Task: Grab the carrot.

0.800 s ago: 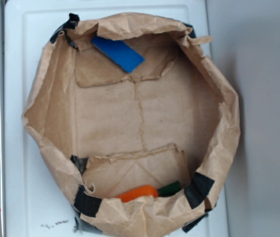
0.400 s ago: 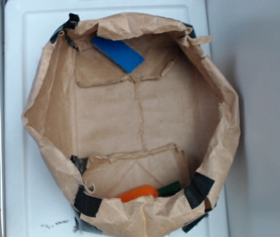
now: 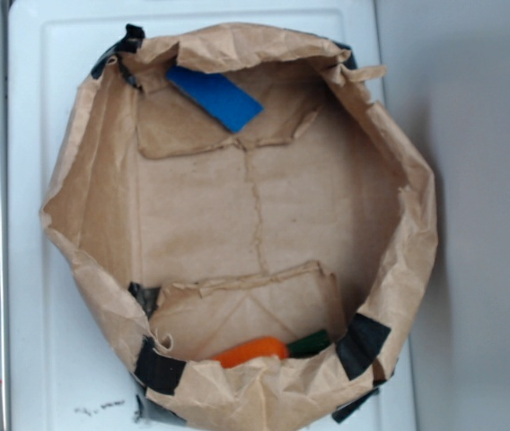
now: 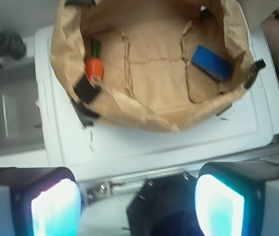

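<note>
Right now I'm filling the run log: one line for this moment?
gripper open, outside bag | carrot inside, untouched | blue block opposite

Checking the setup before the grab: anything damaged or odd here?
The paper bag is crumpled, its rim torn and patched with black tape. The carrot lies tucked against the wall, half hidden by the rim.

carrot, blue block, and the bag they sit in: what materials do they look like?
Small orange toy carrot with its dark green top: smooth, evenly coloured, probably plastic or painted wood; the pictures cannot settle which. Flat blue rectangular block: matte, uniform colour, crisp edges, possibly foam or painted wood. Brown bag: kraft paper, creased and crumpled with torn edges, patched with black tape.
</note>
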Robot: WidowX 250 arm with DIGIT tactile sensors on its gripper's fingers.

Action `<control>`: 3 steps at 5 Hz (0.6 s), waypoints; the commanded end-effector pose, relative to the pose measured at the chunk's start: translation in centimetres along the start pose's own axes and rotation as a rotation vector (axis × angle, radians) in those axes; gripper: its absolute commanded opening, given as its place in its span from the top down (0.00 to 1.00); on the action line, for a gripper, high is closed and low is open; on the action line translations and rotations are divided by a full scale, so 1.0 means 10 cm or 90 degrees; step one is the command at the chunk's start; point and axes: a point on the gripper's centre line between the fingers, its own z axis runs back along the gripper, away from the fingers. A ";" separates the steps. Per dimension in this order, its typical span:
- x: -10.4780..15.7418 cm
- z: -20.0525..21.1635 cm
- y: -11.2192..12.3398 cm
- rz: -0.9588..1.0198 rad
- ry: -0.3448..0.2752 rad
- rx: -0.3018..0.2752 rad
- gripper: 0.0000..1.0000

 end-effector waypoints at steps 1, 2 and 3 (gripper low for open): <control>0.42 -0.22 0.10 -0.032 -0.061 -0.042 0.00; 0.66 -0.47 0.17 -0.039 -0.073 -0.031 0.00; 0.82 -0.87 0.11 -0.052 -0.056 0.004 0.00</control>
